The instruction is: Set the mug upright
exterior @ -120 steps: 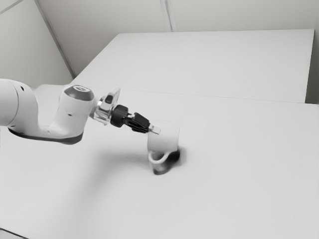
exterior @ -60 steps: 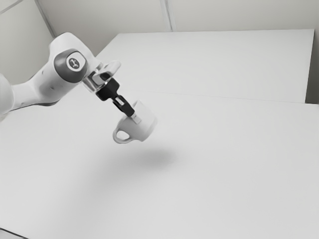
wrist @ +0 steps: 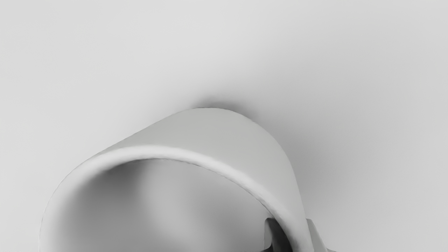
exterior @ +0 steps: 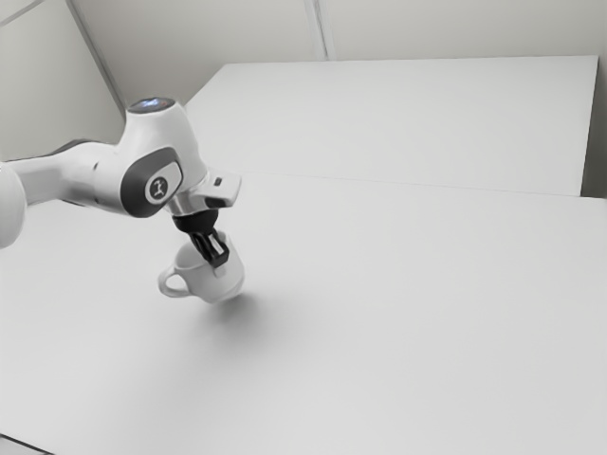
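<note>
My black gripper points down at the mug in the exterior view, shut on its wall. The white mug leans a little, its opening up and its handle toward the exterior view's left; a shadow lies below it, and whether its base touches the table is hard to tell. In the wrist view the gripper pinches the wall of the mug, one fingertip inside the opening and the other outside.
The white table spreads around the mug. A second white surface adjoins it at the back, with pale walls behind.
Held by the gripper, the mug has travelled toward the exterior view's left. It was first handle-down, then lifted and strongly tilted; now it is lower and closer to upright. My hand has turned downward.
</note>
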Tool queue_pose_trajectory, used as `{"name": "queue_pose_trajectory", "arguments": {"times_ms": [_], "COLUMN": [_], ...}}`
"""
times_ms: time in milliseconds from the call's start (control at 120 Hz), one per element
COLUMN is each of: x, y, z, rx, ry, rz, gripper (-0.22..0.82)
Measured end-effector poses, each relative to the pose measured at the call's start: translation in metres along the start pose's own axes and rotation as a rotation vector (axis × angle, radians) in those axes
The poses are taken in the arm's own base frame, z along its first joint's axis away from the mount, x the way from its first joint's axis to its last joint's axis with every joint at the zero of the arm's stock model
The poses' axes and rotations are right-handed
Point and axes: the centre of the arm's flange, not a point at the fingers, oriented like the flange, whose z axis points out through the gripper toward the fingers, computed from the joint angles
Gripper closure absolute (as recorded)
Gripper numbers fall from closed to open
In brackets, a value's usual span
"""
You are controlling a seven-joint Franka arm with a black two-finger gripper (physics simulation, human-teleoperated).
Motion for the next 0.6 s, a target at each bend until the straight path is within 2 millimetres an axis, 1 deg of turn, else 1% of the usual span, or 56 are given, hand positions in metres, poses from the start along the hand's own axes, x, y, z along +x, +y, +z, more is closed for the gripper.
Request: {"name": "queue_pose_trajectory", "arguments": {"times_ms": [150,308,500,600], "x": [-0.009,-0.013,-0.013,-0.012], "y": [0.005,0.009,0.009,0.008], "z": [0.02,0.038,0.053,0.063], "rx": [0.04,0.065,0.07,0.061], "ry": [0.048,0.1,0.126,0.118], "rz": [-0.052,-0.095,-0.142,-0.162], "gripper": [0.79,0.78,0.78,0.78]}}
